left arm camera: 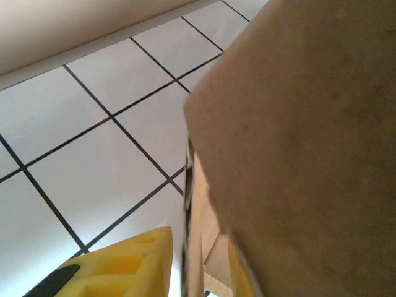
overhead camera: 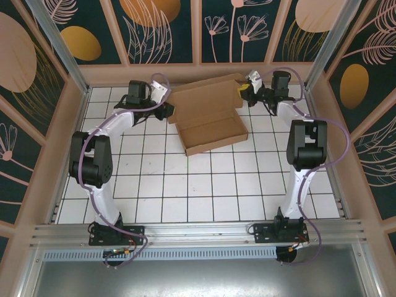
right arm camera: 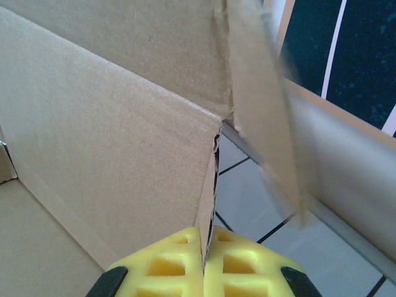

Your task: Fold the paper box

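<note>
1. We find the right gripper (right arm camera: 204, 263) pinched shut on the 3 o'clock wall of the box (overhead camera: 210, 124), likely to hold it upright.
2. The left gripper (left arm camera: 192, 272) is slightly parted astride the 9 o'clock wall.
3. The box lies at 12 o'clock on the table (overhead camera: 185, 192).

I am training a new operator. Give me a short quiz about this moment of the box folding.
1. True or false: the paper box lies at the near edge of the table.
2. The right hand is: A) open above the tiles; B) shut on the box's edge; C) resting on the other arm.
3. Fill in: the fingers of that hand are ___ in colour.
Key: 1 false; 2 B; 3 yellow.
</note>
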